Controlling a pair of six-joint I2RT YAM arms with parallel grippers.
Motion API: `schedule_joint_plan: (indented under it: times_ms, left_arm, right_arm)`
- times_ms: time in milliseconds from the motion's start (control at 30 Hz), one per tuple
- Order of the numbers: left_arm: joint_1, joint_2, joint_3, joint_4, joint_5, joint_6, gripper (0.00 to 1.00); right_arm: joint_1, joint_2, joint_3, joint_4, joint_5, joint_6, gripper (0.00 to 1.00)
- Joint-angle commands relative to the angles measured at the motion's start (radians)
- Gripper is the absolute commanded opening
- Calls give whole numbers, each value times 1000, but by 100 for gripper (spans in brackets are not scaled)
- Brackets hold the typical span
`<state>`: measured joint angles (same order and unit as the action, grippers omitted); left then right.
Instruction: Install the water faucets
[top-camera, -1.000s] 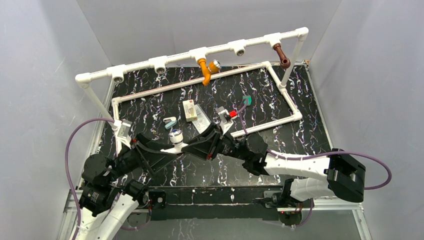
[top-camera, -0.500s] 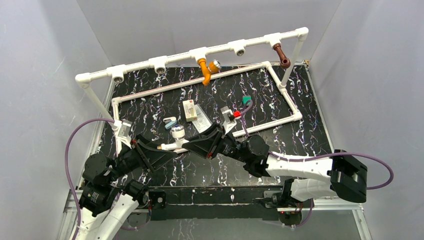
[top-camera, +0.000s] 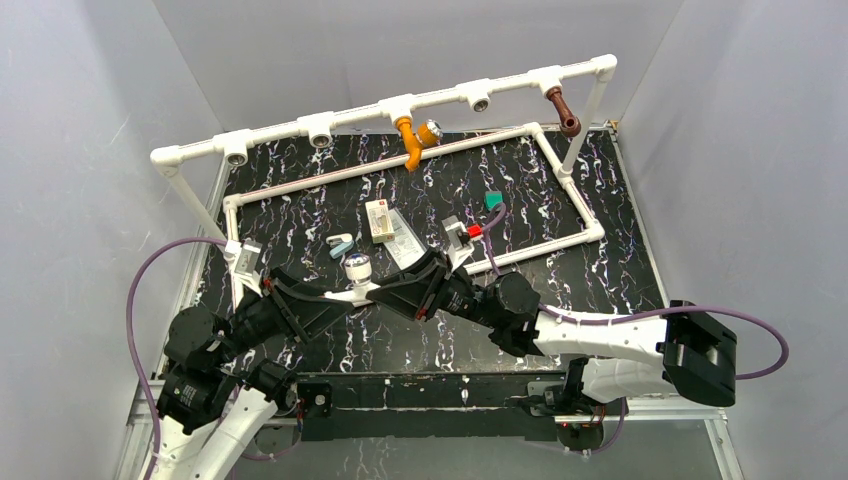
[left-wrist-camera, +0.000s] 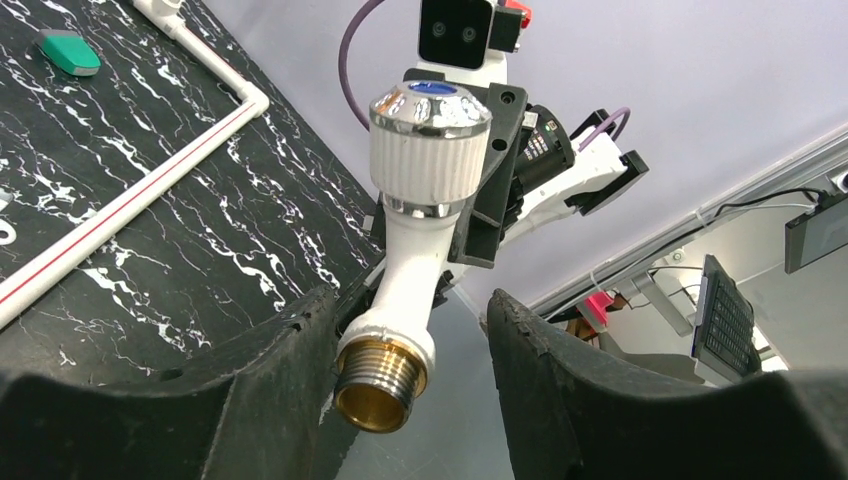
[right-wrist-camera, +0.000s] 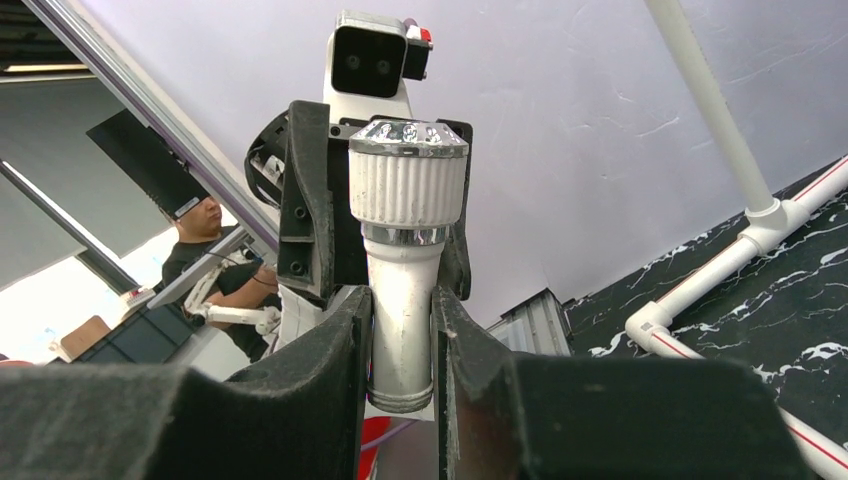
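Your right tool (right-wrist-camera: 403, 330) pinches the white faucet (right-wrist-camera: 405, 290), its brass end (left-wrist-camera: 380, 385) pointing between your spread left tool (left-wrist-camera: 410, 300).

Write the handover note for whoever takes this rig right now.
Right hand: shut on the white faucet, gripping its stem.
Left hand: open, jaws either side of its brass threaded end, not clamped.
Done: orange faucet and reddish-brown faucet sit in fittings on the pipe frame top rail.
To do: fit the white faucet into one of the empty fittings.
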<state>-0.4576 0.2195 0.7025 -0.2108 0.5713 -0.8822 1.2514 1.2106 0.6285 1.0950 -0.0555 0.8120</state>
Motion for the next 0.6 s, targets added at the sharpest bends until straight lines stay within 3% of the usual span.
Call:
schedule_joint_plan:
  times_ms: [0, 133, 300, 333, 367, 567]
  left_arm:
    - [2, -3, 25, 3, -15, 13, 55]
    - [2, -2, 13, 26, -6, -5, 47]
    - [2, 0, 0, 55, 14, -19, 24]
    - [2, 0, 0, 56, 17, -20, 16]
    - [2, 2, -1, 63, 19, -22, 0]
    - [2, 11, -3, 79, 24, -32, 0]
  right_arm:
    - [6, -31, -7, 50, 9, 12, 1]
    - [6, -30, -8, 49, 19, 17, 1]
    - [6, -31, -7, 40, 32, 18, 1]
    - [6, -32, -7, 37, 31, 18, 1]
    - [6, -30, -7, 36, 30, 18, 1]
    - [6, -39, -25, 23, 26, 18, 1]
